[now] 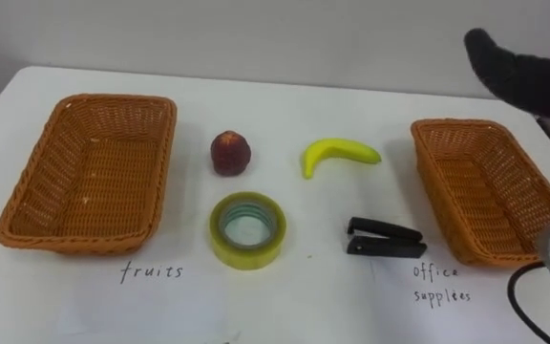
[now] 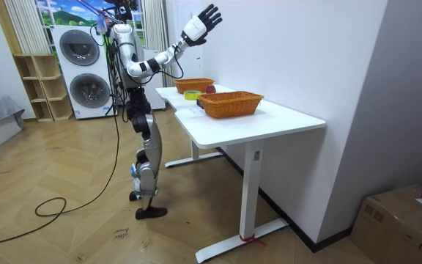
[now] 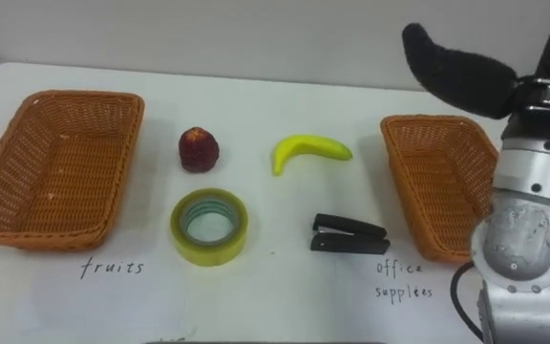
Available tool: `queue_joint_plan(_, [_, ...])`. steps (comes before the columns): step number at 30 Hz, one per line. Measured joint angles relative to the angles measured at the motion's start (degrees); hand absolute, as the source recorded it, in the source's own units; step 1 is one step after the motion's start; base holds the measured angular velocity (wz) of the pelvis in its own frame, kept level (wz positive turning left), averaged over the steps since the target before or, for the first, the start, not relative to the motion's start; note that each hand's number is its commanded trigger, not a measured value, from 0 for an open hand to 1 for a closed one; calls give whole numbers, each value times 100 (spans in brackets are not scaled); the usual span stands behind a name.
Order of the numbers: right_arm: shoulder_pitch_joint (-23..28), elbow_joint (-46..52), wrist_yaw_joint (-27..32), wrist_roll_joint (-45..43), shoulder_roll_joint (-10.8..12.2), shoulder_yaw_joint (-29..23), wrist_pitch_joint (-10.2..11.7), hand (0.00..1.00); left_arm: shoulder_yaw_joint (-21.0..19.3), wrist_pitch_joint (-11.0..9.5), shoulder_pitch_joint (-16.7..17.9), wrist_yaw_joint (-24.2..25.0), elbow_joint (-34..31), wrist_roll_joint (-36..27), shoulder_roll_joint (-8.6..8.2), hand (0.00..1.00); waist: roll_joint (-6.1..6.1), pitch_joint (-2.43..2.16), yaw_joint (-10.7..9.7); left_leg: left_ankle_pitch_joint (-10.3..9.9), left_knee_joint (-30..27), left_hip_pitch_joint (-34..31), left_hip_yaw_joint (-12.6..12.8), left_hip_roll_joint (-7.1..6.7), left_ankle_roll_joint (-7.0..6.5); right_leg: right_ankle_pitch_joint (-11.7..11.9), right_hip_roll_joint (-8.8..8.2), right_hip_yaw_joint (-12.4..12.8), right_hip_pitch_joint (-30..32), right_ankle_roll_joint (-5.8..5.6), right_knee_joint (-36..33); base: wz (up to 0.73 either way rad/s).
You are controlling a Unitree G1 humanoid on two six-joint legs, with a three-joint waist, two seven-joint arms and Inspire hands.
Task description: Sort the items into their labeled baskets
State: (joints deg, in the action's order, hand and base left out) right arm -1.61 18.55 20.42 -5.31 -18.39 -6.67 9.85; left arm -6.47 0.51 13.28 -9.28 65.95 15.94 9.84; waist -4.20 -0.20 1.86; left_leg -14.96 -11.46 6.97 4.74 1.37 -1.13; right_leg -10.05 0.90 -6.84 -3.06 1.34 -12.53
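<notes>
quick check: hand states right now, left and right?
Left hand: cannot be told.
Right hand: open, fingers spread, raised high, holding nothing.

Between the left basket [image 1: 41, 162] and right basket [image 1: 475, 182] lie a red apple [image 1: 230, 153], banana [image 1: 337, 153], yellow tape roll [image 1: 246, 256] and black stapler [image 1: 385, 230].

Rough woven wicker basket [image 1: 31, 191] — glossy tape roll [image 1: 246, 254], smooth matt white table [image 1: 285, 105].

Table [image 1: 285, 96] lies bare around banana [image 1: 340, 154], stapler [image 1: 385, 238], tape [image 1: 246, 256], red fruit [image 1: 230, 153]; left basket [image 1: 27, 205], right basket [image 1: 434, 196] flank them
</notes>
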Motion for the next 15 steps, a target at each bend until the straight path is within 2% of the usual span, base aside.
queue_joint_plan(3, [57,-4,-254,-32,-28,19,-19,0,6,51,-34,8,1,1,1,0,-15,9,-17,1,1,-2,-1,0,2,0,0,17,1,0,-2,0])
queue_joint_plan(9, [56,-47,-802,-528,-167,268,-297,0,121,162,-117,102,15,-3,16,0,-95,56,1,0,14,-34,-1,2,3,2,10,17,34,3,7,0])
queue_joint_plan(15, [59,-195,-1380,-823,-183,403,-419,0,177,167,-146,98,11,-3,28,0,-106,44,20,1,18,-40,-16,8,3,39,16,-21,0,1,97,2])
